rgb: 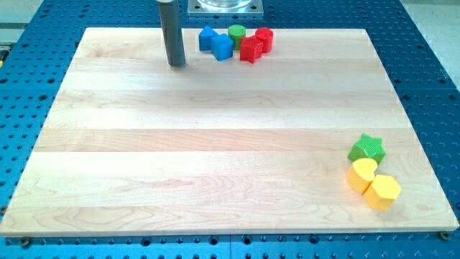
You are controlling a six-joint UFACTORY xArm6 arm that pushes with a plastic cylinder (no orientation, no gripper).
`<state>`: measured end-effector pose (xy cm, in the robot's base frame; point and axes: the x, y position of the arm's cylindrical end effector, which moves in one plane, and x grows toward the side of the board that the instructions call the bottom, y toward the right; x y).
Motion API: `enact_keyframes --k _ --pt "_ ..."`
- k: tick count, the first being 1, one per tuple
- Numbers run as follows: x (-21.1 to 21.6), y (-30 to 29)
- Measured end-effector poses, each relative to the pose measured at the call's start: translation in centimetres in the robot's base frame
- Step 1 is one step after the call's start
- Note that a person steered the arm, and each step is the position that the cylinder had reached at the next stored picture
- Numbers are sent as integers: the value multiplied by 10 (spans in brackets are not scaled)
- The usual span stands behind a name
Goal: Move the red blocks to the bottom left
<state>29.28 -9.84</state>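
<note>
Camera view shows a pale wooden bench with the dark rod standing near the view's top left of centre, its tip resting on the wood. There is no hand on this arm, so nothing can be spread or pinched; the rod's end alone does the pushing.

The two red blocks sit in a cluster at the view's top centre: a red star-like block and, just beside it toward the view's right, a red cylinder-like block. They appear to touch. Packed against them on the view's left are a green round block, a blue cube-like block and a second blue block.

The tip lies to the view's left of the whole cluster, apart from it, with the blue blocks between tip and reds. Since the goal corner is at the view's bottom left, the tip probably needs to get round to the reds' top-right side first.
</note>
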Motion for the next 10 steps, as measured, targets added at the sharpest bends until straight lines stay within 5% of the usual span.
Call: enact_keyframes --k 2,3,5,6,10 --pt "0 0" --pt "43 23" --pt "65 173" --pt "53 224" --pt "-28 224"
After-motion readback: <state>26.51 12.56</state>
